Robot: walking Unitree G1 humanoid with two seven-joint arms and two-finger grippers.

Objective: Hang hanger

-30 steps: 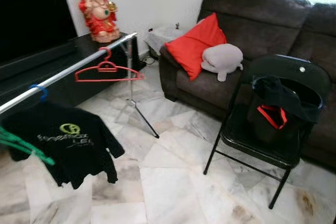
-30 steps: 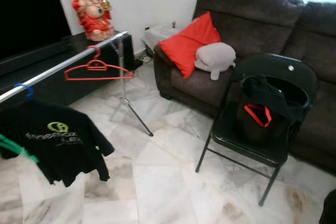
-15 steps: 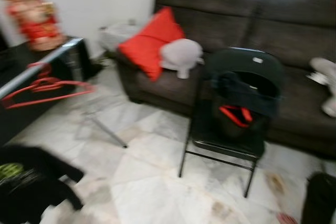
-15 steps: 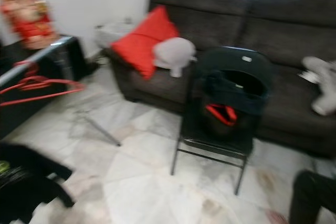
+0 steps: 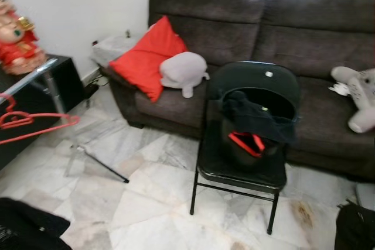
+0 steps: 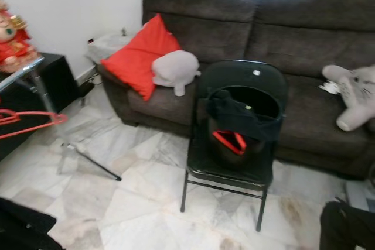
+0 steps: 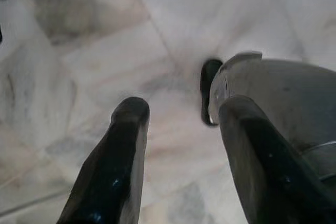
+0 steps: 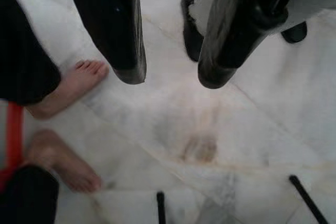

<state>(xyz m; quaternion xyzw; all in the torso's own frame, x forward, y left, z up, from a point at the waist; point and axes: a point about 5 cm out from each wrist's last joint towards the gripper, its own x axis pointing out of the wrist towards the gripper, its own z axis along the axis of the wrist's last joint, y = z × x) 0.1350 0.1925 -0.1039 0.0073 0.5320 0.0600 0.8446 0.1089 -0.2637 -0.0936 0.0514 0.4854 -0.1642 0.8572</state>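
I see the red hanger (image 5: 29, 126) on the rail (image 5: 26, 80), chair (image 5: 249, 144) ahead, left gripper (image 7: 181, 116) and right gripper (image 8: 170, 74) both spread, empty, over floor (image 5: 152, 197)

No writing can be read anywhere (no labels or numbers either).

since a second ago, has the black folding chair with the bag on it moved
No. The black folding chair keeps its place in front of the dark brown sofa; the whole picture shifted, so the camera turned.
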